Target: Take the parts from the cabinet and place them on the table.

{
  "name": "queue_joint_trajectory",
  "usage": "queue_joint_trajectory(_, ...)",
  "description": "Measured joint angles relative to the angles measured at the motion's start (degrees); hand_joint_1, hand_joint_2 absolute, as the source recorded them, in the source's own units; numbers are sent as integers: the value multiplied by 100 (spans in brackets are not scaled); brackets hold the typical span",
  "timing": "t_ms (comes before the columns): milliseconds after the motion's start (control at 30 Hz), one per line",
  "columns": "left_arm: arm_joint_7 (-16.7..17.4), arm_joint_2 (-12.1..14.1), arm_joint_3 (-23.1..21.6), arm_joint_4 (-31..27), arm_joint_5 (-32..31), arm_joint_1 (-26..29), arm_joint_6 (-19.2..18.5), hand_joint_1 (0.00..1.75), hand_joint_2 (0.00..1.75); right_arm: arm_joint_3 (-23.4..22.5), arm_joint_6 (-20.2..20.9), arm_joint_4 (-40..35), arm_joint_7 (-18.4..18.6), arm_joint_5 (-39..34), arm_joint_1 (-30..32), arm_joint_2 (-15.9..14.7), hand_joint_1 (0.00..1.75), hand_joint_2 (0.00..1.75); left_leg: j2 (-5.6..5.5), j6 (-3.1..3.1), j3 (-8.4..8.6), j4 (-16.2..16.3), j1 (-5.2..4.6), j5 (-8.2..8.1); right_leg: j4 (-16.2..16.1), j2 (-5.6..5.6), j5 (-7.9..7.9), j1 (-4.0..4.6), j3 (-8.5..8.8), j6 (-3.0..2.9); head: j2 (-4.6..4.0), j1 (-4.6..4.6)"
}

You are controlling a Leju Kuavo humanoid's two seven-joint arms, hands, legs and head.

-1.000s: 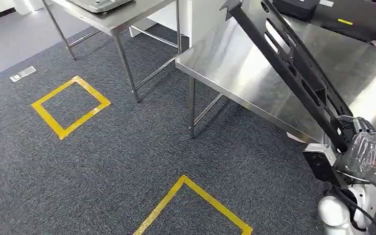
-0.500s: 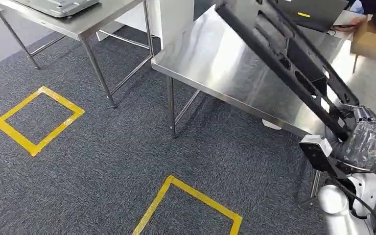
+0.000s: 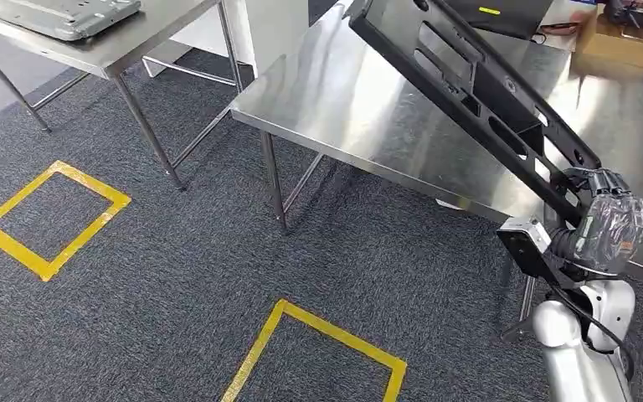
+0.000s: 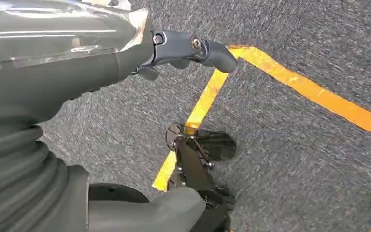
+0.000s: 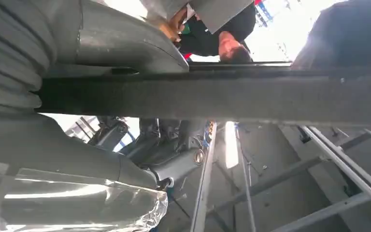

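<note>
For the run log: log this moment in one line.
right hand: grips long black part | part: tilted over steel table | left hand: holds nothing

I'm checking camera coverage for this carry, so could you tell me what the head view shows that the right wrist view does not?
Head view alone: most of the steel table, a second table bearing a grey panel, yellow floor squares, a cardboard box. Right wrist view alone: a person seen upside down and ceiling beams. Both: the right hand holding the long black part, which crosses the wrist picture as a dark bar.
</note>
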Motion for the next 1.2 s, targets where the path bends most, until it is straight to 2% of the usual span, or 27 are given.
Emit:
queue_joint_trajectory(67,0,2,7,0,2,-15,-26,0,175,15,0,54,-2,0,-17,0,175,175,0,-41,5,-30,3,15,0,-1,5,3,-2,-15,0,0)
queue_joint_trajectory(100,0,2,7,0,4,-18,-55,0,175,20,-2,74,-7,-2,-30,0,175,175,-1,-50,5,-36,3,20,1,-1,-7,7,-3,-60,0,0)
queue_joint_trajectory(133,-2,2,11,0,13,-20,-81,0,175,26,-7,105,-18,-7,-45,0,175,175,-1,-83,6,-39,5,21,2,-1,2,12,-5,-80,0,0)
queue_joint_trajectory(267,-28,2,48,0,61,-32,-173,0,175,44,-17,208,-70,-24,-109,0,175,175,0,-188,6,-46,20,25,4,-1,11,33,-13,-97,0,2)
queue_joint_trajectory(300,-30,2,72,0,83,-33,-190,0,175,57,-22,234,-77,-28,-125,0,175,175,0,-196,8,-46,20,28,4,-1,11,34,-14,-97,0,4)
queue_joint_trajectory(800,-125,4,175,0,164,-31,-481,0,175,195,-26,553,-186,-197,-372,-4,175,175,-4,-196,11,-42,-55,28,4,-3,14,32,-13,-93,0,4)
queue_joint_trajectory(1067,-129,4,212,0,166,-32,-496,0,175,256,-24,653,-188,-214,-399,-4,175,175,-4,-193,8,-39,-67,24,1,-2,15,26,-13,-91,0,4)
queue_joint_trajectory(1100,-129,7,221,0,168,-32,-498,0,175,267,-24,662,-188,-214,-399,-4,175,175,-5,-164,-6,-11,-72,6,-10,-3,22,-42,-19,-80,0,-2)
queue_joint_trajectory(1200,-127,7,232,0,181,-28,-516,0,175,284,-24,671,-188,-214,-398,-4,175,175,-6,-154,-18,7,-56,1,-5,-3,22,-54,-9,-79,0,2)
